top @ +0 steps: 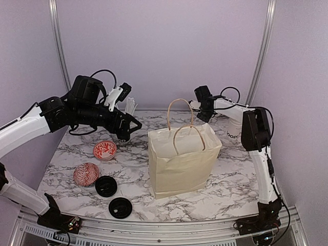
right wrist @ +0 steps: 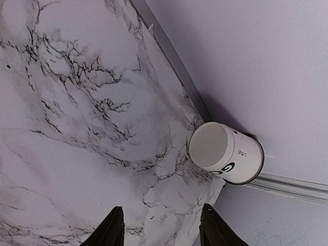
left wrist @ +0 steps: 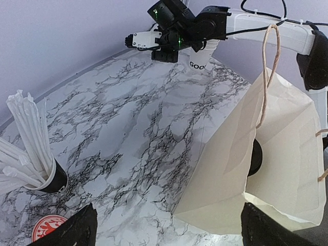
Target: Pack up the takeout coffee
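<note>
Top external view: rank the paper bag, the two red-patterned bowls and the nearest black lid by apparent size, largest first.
1. paper bag, by far.
2. near red bowl, far red bowl and black lid: they look too alike to rank.

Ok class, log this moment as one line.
left gripper: open, empty | right gripper: open, empty | white cup: on table, outside bag

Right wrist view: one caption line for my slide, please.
Right gripper, jaws apart and empty, faces a white paper cup at the edge of the marble table.
</note>
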### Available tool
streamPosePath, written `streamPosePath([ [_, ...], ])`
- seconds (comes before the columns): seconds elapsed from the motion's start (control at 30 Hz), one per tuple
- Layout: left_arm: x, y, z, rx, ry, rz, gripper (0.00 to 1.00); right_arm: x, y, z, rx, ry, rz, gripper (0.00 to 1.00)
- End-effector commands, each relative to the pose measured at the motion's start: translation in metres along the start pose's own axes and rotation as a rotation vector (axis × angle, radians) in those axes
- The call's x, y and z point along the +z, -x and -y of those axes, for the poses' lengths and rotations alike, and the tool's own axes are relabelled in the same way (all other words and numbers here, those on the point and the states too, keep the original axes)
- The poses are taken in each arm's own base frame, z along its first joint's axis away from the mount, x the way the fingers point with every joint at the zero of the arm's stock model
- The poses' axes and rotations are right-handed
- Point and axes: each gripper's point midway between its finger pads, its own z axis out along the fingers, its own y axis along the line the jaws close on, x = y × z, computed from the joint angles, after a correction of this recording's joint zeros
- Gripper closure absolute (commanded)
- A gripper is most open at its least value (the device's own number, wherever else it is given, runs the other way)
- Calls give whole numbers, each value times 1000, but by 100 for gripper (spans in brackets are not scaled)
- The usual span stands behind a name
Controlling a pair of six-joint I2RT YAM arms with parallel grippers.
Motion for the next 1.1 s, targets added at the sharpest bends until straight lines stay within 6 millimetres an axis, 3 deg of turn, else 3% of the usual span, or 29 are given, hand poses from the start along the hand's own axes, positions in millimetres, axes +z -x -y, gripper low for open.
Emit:
streamPosePath([
  [0.0, -8, 5, 6, -1, -29, 38, 1, 4, 7, 42, 69, -199, -14, 52],
  [0.47, -3, -13, 12, -47, -77, 29, 1, 53, -26, 57, 61, -274, -89, 57],
  [0.67, -8, -16, 16, -44, -98, 35, 1, 62, -33, 67, 75, -295, -94, 58],
  [1.07, -8, -23, 18, -50, -113, 23, 1, 83, -39, 62, 55, -328, -110, 62],
])
